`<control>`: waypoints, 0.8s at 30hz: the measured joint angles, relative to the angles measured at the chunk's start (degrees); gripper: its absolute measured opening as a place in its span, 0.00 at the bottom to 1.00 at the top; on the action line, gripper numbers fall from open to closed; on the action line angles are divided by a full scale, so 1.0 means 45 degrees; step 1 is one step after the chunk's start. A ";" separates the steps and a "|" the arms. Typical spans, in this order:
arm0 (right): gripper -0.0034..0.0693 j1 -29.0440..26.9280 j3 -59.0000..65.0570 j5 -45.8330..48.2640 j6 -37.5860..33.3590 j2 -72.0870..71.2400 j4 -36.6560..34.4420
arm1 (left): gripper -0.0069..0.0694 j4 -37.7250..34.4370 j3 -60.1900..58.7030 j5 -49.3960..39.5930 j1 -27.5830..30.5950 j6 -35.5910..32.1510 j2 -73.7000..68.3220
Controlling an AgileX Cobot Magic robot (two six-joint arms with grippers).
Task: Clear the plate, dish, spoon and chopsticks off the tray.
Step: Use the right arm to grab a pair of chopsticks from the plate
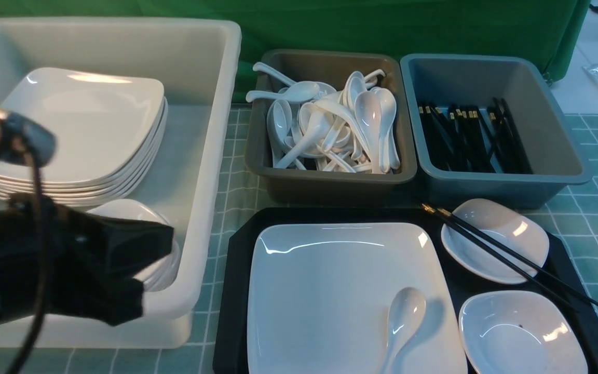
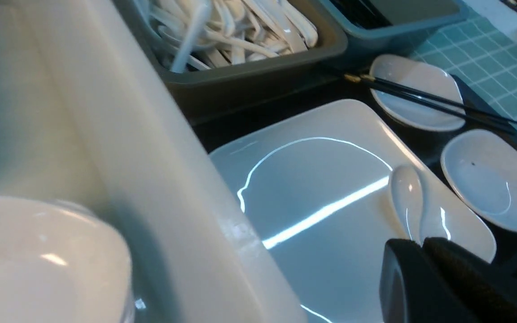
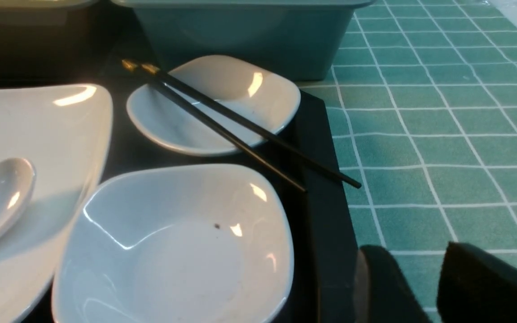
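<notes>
Hovering over the near end of the white tub (image 1: 216, 156): left jaws, blurred in front view. In left wrist view the pads (image 2: 460, 282) look pressed together with nothing between them, though the angle is poor. Beneath them in the tub is a stack of small white dishes (image 1: 133, 210); behind that is a stack of large square plates (image 1: 86, 119).

Right jaws show in right wrist view only. Pads (image 3: 388, 287) apart, gap clear, holding nothing. They hang over the green checked cloth (image 3: 442, 134), just off the near right corner of the tray (image 3: 321, 251).

Tray sits on the bench, right of the tub. On it:
- plate (image 1: 330, 285): fills the tray's left and middle.
- spoon (image 1: 403, 317): bowl up, lying on the plate's near right part, bowl end away from the robot, handle running off the bottom edge of front view.
- far dish (image 1: 501, 223): far right corner of the tray.
- near dish (image 1: 522, 332): near right corner, small dark speck inside.
- chopsticks (image 1: 538, 268): side by side, slantwise across the far dish. Gold-banded ends point toward the bins; one thin tip passes the tray rim, above the cloth.

Beyond the tray's far rim stand a brown-grey bin (image 1: 330, 182) heaped with soup spoons (image 1: 330, 124) and a blue-grey bin (image 1: 563, 156) holding spare chopsticks (image 1: 465, 140).
</notes>
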State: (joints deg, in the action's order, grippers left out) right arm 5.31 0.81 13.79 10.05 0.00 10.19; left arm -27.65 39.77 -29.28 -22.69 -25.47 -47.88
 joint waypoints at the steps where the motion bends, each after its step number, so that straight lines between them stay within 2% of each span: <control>1: 0.38 0.0000 0.0000 -0.0224 0.0491 0.0000 -0.0182 | 0.11 0.0010 0.0046 0.0245 -0.0442 -0.0063 -0.0348; 3: 0.38 0.0000 0.0000 -0.0748 0.1466 0.0000 -0.0669 | 0.11 0.0010 0.0075 0.0445 -0.0760 -0.0143 -0.0670; 5: 0.38 0.0000 0.0000 -0.2073 0.3212 0.0000 -0.1270 | 0.11 0.0010 0.0090 0.0536 -0.0992 -0.0266 -0.0831; 9: 0.37 0.0000 0.0000 -0.4216 0.5273 0.0000 -0.1502 | 0.11 0.0010 0.0090 0.0594 -0.1043 -0.0293 -0.0818; 11: 0.35 0.0071 -0.0117 -0.4339 0.6313 0.0051 -0.1515 | 0.11 -0.0002 0.0090 0.0626 -0.1043 -0.0354 -0.0768; 12: 0.32 0.0315 -0.0582 -0.3716 0.6691 0.0412 -0.1528 | 0.11 -0.0092 0.0090 0.0626 -0.1043 -0.0503 -0.0743; 13: 0.31 0.0558 -0.1031 -0.3376 0.6498 0.0659 -0.1545 | 0.11 -0.0153 0.0090 0.0626 -0.1043 -0.0670 -0.0743; 15: 0.30 0.1327 -0.2367 -0.1991 0.5150 0.1759 -0.1545 | 0.11 -0.0341 0.0090 0.0626 -0.1043 -0.0944 -0.0743; 17: 0.29 0.2493 -0.4377 -0.0276 0.3113 0.3822 -0.1545 | 0.11 -0.0588 0.0090 0.0626 -0.1043 -0.1283 -0.0743; 21: 0.29 0.4512 -0.8173 0.3709 0.0132 0.8834 -0.1374 | 0.11 -0.0833 0.0090 0.0398 -0.1043 -0.1690 -0.0716; 24: 0.29 0.5290 -1.0007 0.5315 -0.1272 1.1604 -0.0976 | 0.11 -0.0890 0.0090 0.0064 -0.1043 -0.1827 -0.0543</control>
State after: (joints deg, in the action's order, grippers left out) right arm 29.11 -44.23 37.70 4.33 52.22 5.80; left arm -31.65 40.18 -28.99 -27.38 -33.69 -50.32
